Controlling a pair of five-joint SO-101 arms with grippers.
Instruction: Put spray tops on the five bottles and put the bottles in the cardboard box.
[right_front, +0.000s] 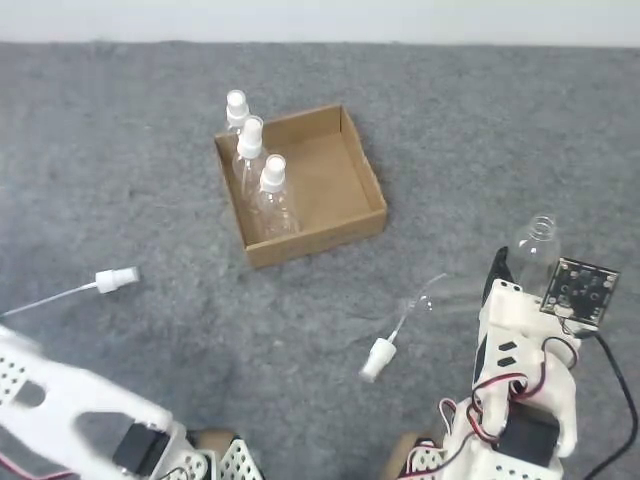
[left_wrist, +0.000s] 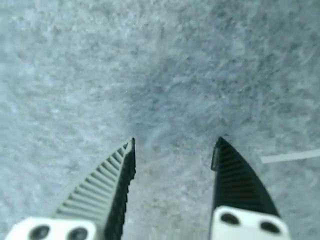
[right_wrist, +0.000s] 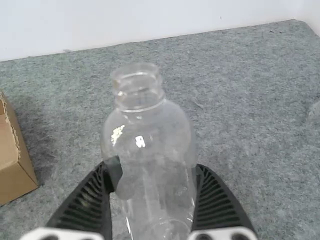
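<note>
Toward the far middle of the grey carpet (right_front: 500, 120) sits the open cardboard box (right_front: 330, 180), and along its left wall we count three clear bottles standing in a row, each with a white spray top fitted: one at the far corner (right_front: 237, 108), one behind the middle of the wall (right_front: 250, 140) and one nearest us (right_front: 273, 185). On the near right, our right gripper (right_front: 505, 285) has its black fingers (right_wrist: 90, 195) closed against both sides of an uncapped clear bottle (right_wrist: 150, 145), which stands upright with its open neck uppermost, well to the right of the box; we cannot tell whether its base touches the carpet. A loose spray top (right_front: 380, 358) lies on the carpet between the box and that bottle, its thin tube curving away toward the far right. A second loose spray top (right_front: 117, 280) lies well to the left of the box, its straight dip tube (left_wrist: 290, 157) pointing left. Our left gripper (left_wrist: 175, 150) hangs over bare carpet at the near left, fingers spread wide with nothing between them, the tube just beside one fingertip.
</note>
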